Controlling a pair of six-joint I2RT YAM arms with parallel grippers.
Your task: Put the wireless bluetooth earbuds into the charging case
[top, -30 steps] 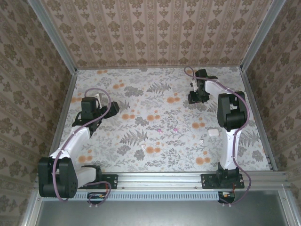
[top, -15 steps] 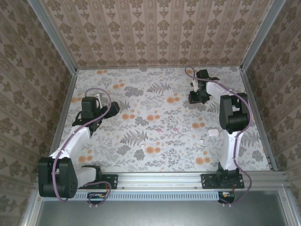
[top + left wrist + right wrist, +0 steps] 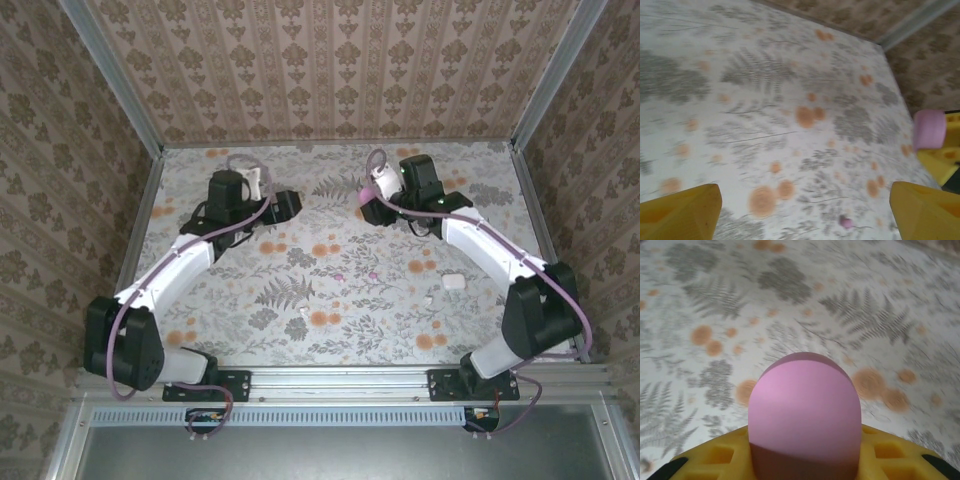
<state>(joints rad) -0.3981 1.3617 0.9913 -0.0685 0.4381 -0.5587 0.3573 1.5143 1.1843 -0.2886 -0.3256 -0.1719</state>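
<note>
Looking down on the floral tabletop, both arms are seen stretched toward its far half. The left hand is held open, its yellow fingers spread wide above the pattern. In the right hand a pink rounded thing is seated between the yellow fingers; whether it is clamped cannot be told. The charging case is found near the tabletop's right edge, on the near side of the right hand and well apart from it, its long axis running roughly left to right. One earbud lies just beside it; the other earbud sits mid-table. The right arm is judged nearer.
</note>
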